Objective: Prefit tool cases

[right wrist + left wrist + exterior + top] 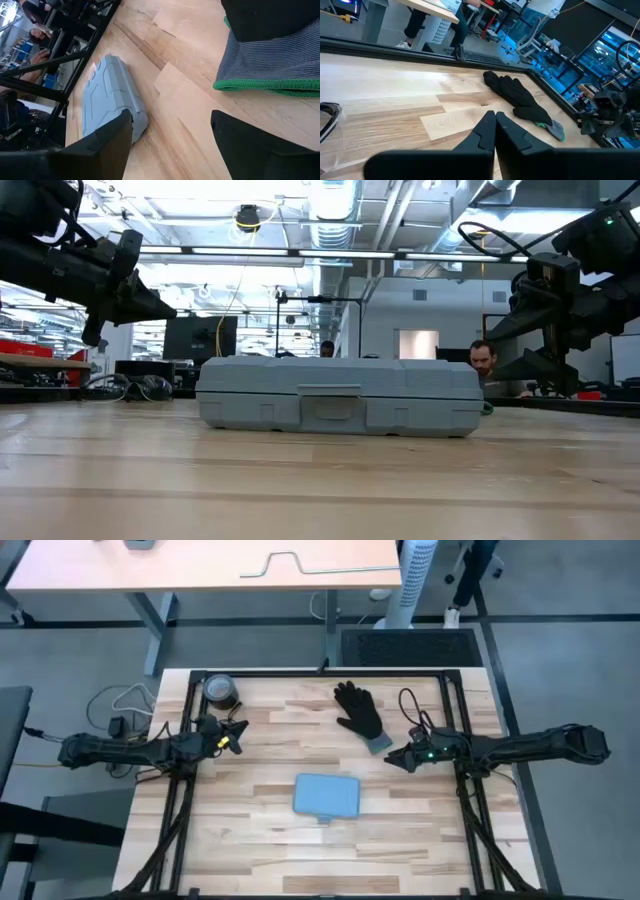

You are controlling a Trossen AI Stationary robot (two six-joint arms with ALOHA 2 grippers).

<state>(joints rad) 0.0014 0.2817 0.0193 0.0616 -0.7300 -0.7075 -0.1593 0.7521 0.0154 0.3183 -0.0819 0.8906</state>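
Pincer right (390,759) gapes; left pincer (240,733) sits pinched together. We judge the closed flat blue-grey plastic case (327,796), lower centre, rigid, light, smooth; grip its long edges.

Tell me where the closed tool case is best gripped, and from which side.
Probably across its short width, from above. The tool case lies flat and shut at the table's middle, clear all round, with its handle tab on the near edge. The right gripper, jaws open, is nearer than the left gripper, jaws shut; the glove lies behind.
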